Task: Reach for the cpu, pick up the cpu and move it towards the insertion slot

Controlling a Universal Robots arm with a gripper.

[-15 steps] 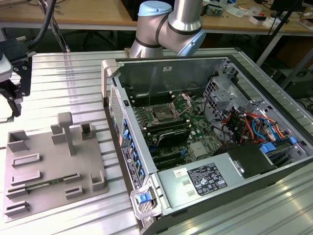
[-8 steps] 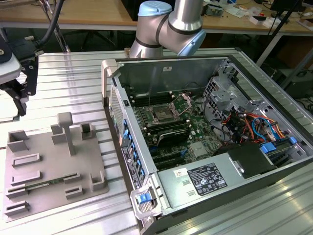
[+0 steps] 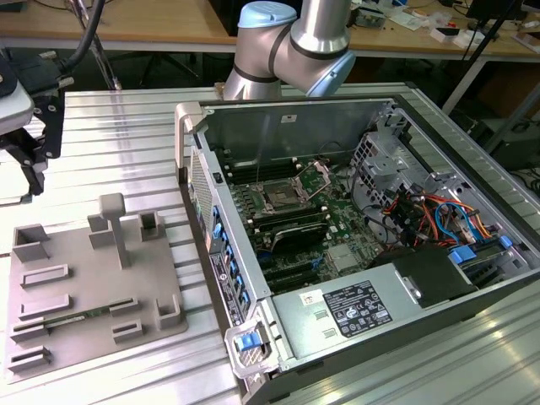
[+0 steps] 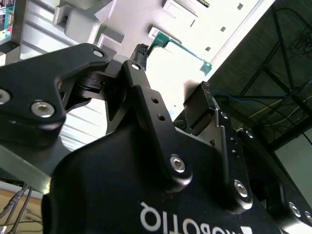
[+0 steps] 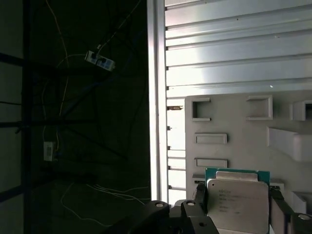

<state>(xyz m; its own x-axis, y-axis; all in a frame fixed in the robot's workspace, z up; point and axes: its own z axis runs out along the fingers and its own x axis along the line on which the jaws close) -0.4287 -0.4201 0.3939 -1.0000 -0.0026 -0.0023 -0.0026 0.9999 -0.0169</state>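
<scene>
Between claw fingers, cpu.

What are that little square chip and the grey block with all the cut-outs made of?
The cpu in the first wrist view has a pale, silvery top that looks like brushed metal, with a green edge behind it that looks like circuit board. The grey fixture block has a dull, even, matte surface with no shine, so it is probably plastic, though the pictures can't confirm that.

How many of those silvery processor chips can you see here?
1. The cpu sits between the gripper's jaws in the first wrist view, over the grey fixture plate. Others may be hidden inside the computer case.
</scene>
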